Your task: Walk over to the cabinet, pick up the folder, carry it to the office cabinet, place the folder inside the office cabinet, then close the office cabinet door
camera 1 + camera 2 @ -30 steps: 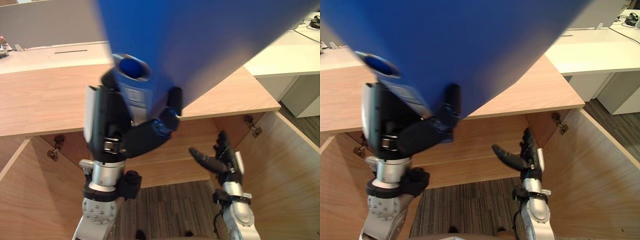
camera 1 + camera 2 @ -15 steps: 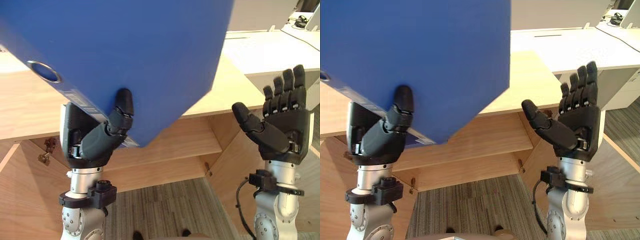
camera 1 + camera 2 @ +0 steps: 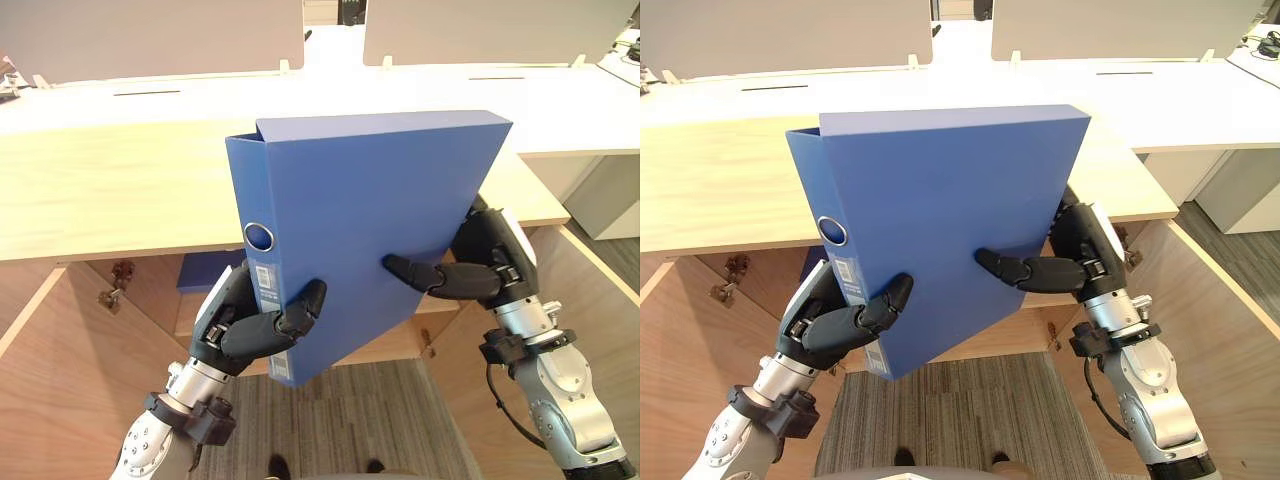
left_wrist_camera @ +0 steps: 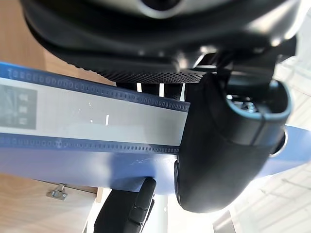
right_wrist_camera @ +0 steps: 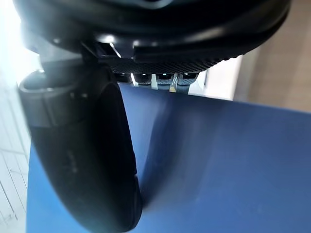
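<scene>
Open office cabinet point(image 3: 100, 190) ahead: right hand point(image 3: 478, 270), free a moment ago, now closes around the blue folder point(image 3: 370, 200); left hand point(image 3: 245, 328) grips its spine. Looks ready for shelving.

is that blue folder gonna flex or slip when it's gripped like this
Likely stiff: the folder shows flat faces and straight edges though gripped only low down. Its smooth cover may be slippery, so the left hand at the spine and the right hand closing on the cover both seem needed. Tilted, it might swing.
</scene>
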Robot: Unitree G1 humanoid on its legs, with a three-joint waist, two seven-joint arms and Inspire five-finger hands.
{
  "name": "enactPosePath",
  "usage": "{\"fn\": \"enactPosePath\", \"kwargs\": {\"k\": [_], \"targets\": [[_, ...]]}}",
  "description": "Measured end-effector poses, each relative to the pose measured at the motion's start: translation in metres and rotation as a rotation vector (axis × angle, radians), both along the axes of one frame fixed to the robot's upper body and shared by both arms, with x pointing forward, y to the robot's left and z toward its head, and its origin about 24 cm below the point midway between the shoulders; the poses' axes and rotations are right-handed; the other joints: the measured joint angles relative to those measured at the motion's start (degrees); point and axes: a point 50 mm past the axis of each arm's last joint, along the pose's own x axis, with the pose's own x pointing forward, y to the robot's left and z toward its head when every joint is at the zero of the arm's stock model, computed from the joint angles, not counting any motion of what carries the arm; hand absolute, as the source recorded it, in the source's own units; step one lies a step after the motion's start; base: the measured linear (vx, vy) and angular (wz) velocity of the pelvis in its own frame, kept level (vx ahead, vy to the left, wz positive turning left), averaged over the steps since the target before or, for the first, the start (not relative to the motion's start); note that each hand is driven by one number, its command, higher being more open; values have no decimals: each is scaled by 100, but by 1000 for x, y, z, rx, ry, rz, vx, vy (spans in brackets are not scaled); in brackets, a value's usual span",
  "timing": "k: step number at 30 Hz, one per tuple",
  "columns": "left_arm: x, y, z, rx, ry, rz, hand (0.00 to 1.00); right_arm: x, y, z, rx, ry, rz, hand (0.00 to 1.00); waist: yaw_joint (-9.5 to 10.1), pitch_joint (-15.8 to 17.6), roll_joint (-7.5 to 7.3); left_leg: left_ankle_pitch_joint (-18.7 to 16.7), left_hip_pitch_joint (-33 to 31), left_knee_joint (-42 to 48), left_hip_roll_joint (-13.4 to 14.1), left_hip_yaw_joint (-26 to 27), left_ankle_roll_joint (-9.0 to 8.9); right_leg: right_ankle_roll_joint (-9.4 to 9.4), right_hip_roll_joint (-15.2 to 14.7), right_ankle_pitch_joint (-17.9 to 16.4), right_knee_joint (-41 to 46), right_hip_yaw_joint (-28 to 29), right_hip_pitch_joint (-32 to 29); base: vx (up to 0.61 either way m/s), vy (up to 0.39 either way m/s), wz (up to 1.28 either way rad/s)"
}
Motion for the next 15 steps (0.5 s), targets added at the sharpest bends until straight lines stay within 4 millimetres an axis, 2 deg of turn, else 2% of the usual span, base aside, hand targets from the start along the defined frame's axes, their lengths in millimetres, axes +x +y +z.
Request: {"fn": "enactPosePath", "kwargs": {"k": [7,10,13,14,15], "targets": [[3,10,4,48,-24,52,0,0,2,-10,26,65,48,0,120,-13,17,83,-76,-2,-2,-157,-8,-3,1,-2,-2,-159,1,-34,-4,13],[4,14,5,91,-59,142,0,-2,13,-14,93,55,86,0,140,-82,22,113,-114,-1,-11,-216,-5,-6,-5,-3,-19,-222,-9,-17,4,10],[4,9,2,73,-75,200,0,-3,29,-13,209,17,97,0,170,-169,15,135,-132,-1,-15,-236,1,-8,-7,-2,-22,-245,-15,3,1,3],[4,7,2,75,-80,208,100,-3,31,-13,224,13,92,0,182,-180,15,136,-131,-1,-17,-240,3,-9,-9,-2,-21,-249,-12,-5,4,3],[4,6,2,71,-87,225,100,-3,34,-14,240,8,81,0,207,-188,17,144,-131,-1,-20,-248,4,-12,-12,-3,-19,-258,-8,-15,6,4]]}}
